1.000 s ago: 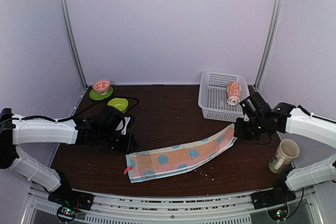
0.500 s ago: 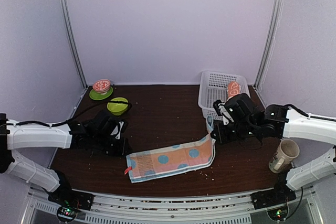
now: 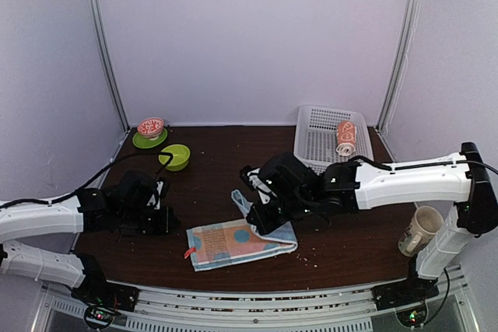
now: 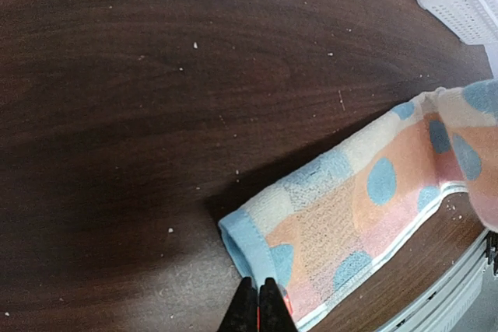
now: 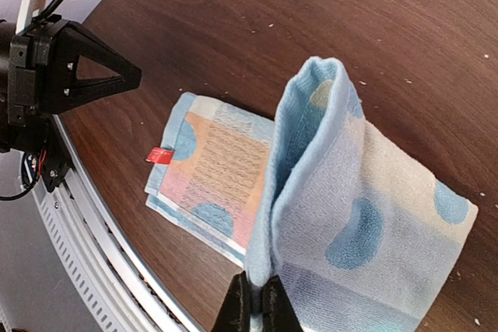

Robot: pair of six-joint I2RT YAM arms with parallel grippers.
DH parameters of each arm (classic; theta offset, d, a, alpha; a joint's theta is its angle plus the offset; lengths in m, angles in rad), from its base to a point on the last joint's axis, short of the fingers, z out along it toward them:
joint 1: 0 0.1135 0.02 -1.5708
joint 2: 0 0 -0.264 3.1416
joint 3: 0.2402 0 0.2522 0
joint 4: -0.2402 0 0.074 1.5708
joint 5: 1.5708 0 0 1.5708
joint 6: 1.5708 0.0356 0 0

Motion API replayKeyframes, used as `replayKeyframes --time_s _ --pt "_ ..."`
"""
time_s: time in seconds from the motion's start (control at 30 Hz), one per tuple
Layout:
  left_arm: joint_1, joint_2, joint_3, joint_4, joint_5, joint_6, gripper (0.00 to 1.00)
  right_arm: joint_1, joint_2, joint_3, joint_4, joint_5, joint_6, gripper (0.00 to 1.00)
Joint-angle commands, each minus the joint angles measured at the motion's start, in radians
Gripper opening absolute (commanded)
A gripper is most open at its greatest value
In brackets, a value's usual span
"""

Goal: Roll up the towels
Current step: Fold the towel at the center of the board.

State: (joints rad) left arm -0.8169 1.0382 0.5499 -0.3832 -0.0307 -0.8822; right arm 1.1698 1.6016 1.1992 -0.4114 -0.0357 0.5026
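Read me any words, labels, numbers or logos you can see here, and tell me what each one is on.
No text here can be read.
The red tag on the light-blue towel: too small to read.
The mug: faint marks on its side, too blurred to read.
The orange towel in the basket: a white pattern only, no legible words.

Under the polka-dot towel (image 4: 366, 207), the table (image 3: 233, 161) looks like dark wood grain, smooth with a dull sheen and specked with pale crumbs. The towel is soft, matt looped terry cloth. Behind it, the basket (image 3: 307, 157) is glossy white plastic lattice.
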Motion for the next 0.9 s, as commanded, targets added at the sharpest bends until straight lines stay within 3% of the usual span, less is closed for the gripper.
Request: replayKeyframes --time_s 0.0,0.5,0.87 --pt "0.006 -0.079 -0.029 -0.040 -0.065 -0.034 0.04 0.044 0.102 0.107 0.049 -0.037 0.011 0.00" --pt "0.006 -0.189 -0.090 -0.065 -0.084 -0.063 0.04 0.111 0.393 0.392 -0.037 -0.052 0.012 0.00" --pt "0.007 -0.194 -0.106 -0.066 -0.079 -0.069 0.04 0.136 0.461 0.430 -0.060 -0.112 -0.011 0.00"
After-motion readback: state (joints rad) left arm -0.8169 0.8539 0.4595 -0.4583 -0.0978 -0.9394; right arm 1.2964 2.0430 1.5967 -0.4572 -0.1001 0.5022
